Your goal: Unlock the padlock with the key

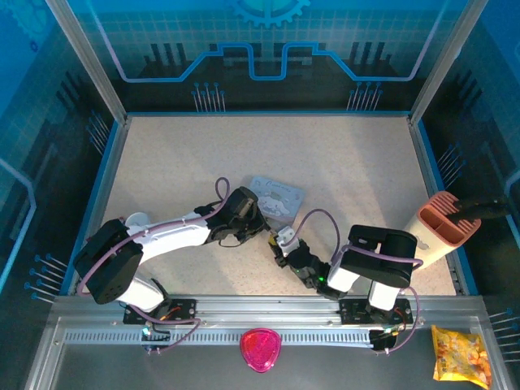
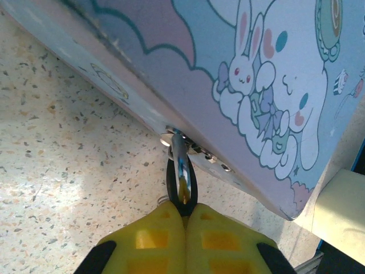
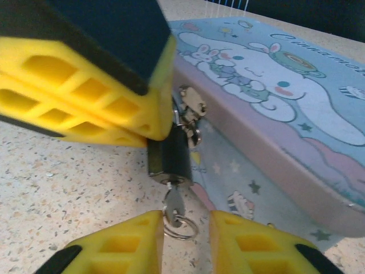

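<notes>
Surface: a speckled beige surface (image 1: 357,162) is carrying the things, with both arms reaching in from its near edge.
Tin: a pale blue rectangular metal tin printed with cartoon rabbits (image 1: 276,193) is lying flat near the middle of the surface, somewhat closer to the near edge.
Padlock: a small chunky dark-grey metal padlock (image 3: 168,157) is hanging against the tin's side wall. Its silvery shackle is looping through the tin's small metal clasp (image 3: 191,108), and its keyhole end is facing the right tool.
Key: a small thin silvery-grey metal key (image 3: 173,201) is sitting in the padlock's keyhole, with its wire ring dangling from the free end.
Left tool: the left tool (image 2: 185,214) is closed, its yellow fingers pinching the padlock's dark body.
Right tool: the right tool (image 3: 186,225) is standing open, its yellow fingers flanking the key's ring. Whether either finger is touching the ring is hard to tell.
Right edge: a salmon-pink plastic cup (image 1: 445,226) is sitting at the surface's right edge, well apart from the tin.
</notes>
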